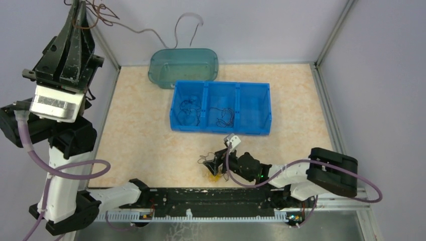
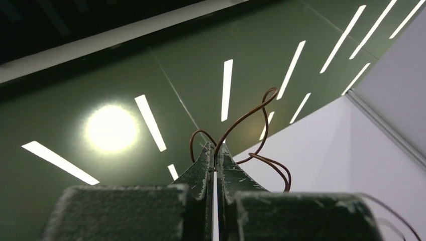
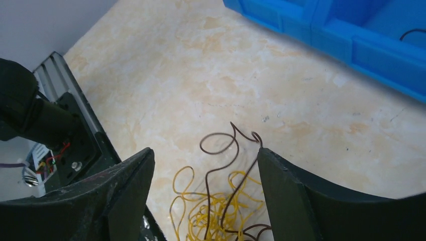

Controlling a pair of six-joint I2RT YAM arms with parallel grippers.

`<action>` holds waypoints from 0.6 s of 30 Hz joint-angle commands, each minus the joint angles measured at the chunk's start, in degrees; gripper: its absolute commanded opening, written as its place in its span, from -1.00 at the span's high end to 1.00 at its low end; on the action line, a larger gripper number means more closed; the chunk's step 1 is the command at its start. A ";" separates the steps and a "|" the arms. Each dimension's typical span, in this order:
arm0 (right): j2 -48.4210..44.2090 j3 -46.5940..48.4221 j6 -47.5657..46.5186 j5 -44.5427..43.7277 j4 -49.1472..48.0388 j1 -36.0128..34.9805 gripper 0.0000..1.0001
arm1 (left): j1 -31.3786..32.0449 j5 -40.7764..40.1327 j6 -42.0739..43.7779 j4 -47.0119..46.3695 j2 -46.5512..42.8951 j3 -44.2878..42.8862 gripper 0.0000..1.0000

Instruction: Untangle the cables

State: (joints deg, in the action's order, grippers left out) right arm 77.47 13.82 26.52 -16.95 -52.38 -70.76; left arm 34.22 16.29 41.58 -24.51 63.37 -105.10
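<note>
Top view, left arm: raised high by the left wall, the left gripper point(image 1: 80, 6) pinches a brown wire point(image 1: 103, 21).
Top view, right arm: the right gripper point(image 1: 213, 163) sits low over a yellow wire clump point(image 1: 215, 176) on the table point(image 1: 140, 130).
Top view, bin: the blue three-compartment bin point(image 1: 221, 129) holds dark wires point(image 1: 190, 108) in its left compartment and a black wire point(image 1: 221, 118) in the middle one. A teal tub point(image 1: 183, 70) stands behind it.
Left wrist: the jaws are pressed together on the brown wire, whose loops curl above the fingertips.
Right wrist: the jaws are wide apart and hold nothing. The yellow clump lies between them, with a loose brown wire point(image 3: 221, 150) threaded through it.
</note>
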 commanded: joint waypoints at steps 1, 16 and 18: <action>-8.28 3.39 -3.57 -1.55 2.62 -0.34 -0.54 | -0.37 4.76 -3.42 5.56 -2.22 2.93 1.00; -28.33 11.62 -12.67 -20.26 23.30 -0.31 -0.49 | -0.38 13.21 -11.56 22.14 -7.54 29.18 1.00; -29.12 12.80 -12.23 -28.69 26.89 -0.21 -0.45 | -0.38 12.84 -12.31 20.93 -6.93 32.75 1.00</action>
State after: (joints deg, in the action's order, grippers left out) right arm 50.52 22.37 15.81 -29.65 -32.16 -70.76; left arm 34.22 27.77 31.86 -5.04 56.10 -77.60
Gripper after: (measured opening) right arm 0.742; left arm 0.008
